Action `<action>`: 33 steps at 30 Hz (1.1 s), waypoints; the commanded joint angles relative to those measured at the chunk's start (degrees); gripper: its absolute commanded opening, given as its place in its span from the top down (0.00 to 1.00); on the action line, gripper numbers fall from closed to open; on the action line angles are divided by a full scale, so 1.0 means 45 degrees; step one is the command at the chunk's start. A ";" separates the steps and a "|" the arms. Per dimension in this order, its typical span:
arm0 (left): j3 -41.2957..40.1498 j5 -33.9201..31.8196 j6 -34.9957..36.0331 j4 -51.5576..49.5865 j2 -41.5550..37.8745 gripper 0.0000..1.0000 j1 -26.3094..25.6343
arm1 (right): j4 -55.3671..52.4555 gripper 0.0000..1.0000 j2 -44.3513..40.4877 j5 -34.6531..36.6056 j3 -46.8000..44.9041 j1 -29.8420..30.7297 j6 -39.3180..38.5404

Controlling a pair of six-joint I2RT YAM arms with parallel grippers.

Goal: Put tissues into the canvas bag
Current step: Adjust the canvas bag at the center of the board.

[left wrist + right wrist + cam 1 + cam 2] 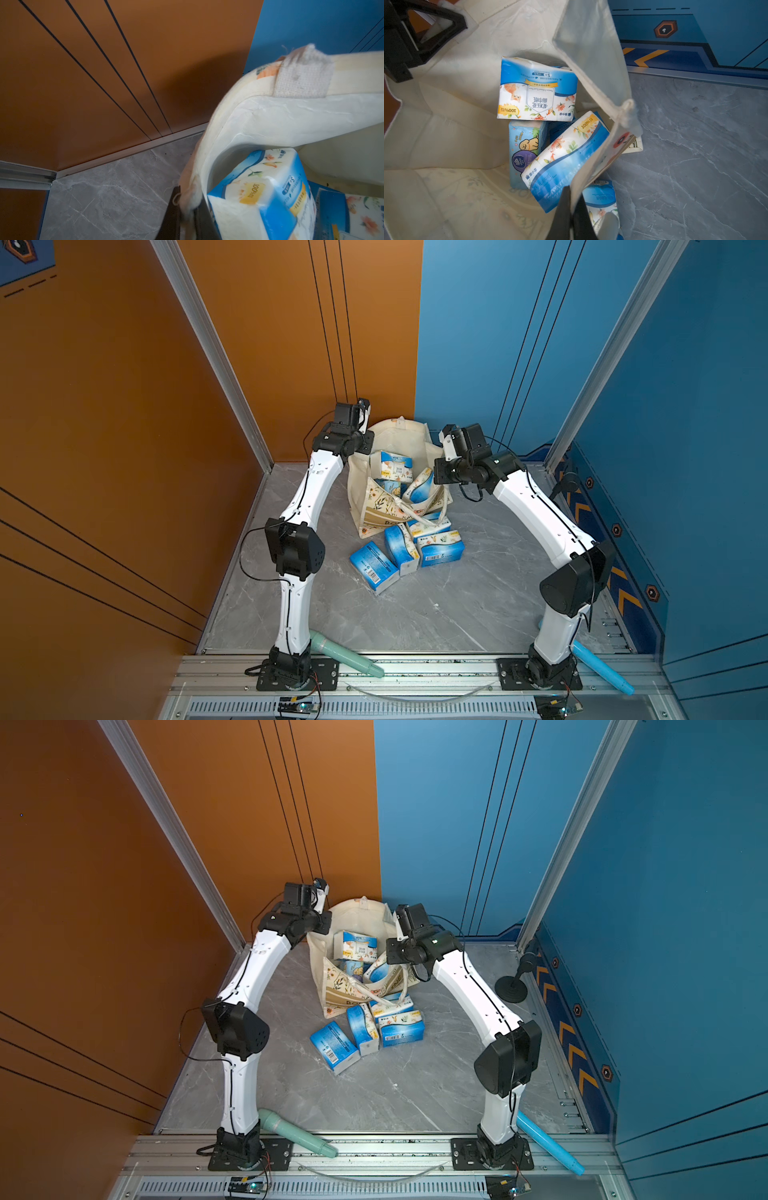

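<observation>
The left gripper (188, 209) and right gripper (572, 209) clamp the canvas bag (361, 489) rim; at least 3 tissues (537, 89) inside, 4 left on the desk (457, 605).

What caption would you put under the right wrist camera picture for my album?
Right gripper, jaws shut on the canvas bag rim, looks down at the tissues piled inside.
</observation>
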 commanded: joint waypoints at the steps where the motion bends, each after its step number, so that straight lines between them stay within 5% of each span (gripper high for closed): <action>1: 0.0109 0.0280 0.0036 0.0586 -0.0105 1.00 0.0284 | 0.0336 1.00 -0.0390 0.0210 0.0558 -0.0331 -0.0199; 5: -0.1493 0.1219 -0.0050 0.1794 -0.0734 1.00 0.0290 | 0.0143 1.00 0.0046 -0.0125 -0.0234 -0.0678 0.0129; 15: -0.1075 0.2244 -0.0859 0.1790 -0.0707 1.00 0.0388 | 0.0556 1.00 -0.1003 -0.0164 -0.2675 -0.0318 0.0305; 22: 0.0239 0.2245 -0.1654 0.1484 -0.0471 0.83 0.0271 | 0.2036 1.00 -0.1443 -0.0936 -0.3782 0.0561 0.1241; 30: 0.0923 0.0446 -0.1678 0.0665 -0.1385 0.62 -0.0150 | 0.3889 1.00 -0.2309 -0.1513 -0.4971 0.1044 0.2297; 33: 0.1389 -0.0581 -0.1802 -0.0809 -0.1675 0.61 -0.0258 | 0.4554 1.00 -0.2553 -0.1855 -0.5195 0.1076 0.2640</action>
